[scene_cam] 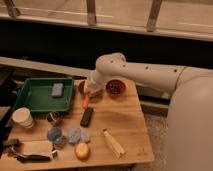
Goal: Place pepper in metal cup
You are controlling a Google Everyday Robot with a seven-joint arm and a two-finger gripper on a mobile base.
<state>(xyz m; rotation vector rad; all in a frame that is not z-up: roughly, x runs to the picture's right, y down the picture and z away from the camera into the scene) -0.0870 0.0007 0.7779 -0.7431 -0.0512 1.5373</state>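
The pepper hangs just beneath the gripper, which is clenched on its upper end. Its long axis is nearly upright, the free tip pointing down at the wooden table and leaning slightly toward picture-left. The metal cup stands lower and further picture-left of the gripper, apart from the pepper, by the green tray. A black remote-like bar lies directly below the gripper, and a red bowl sits to its picture-right.
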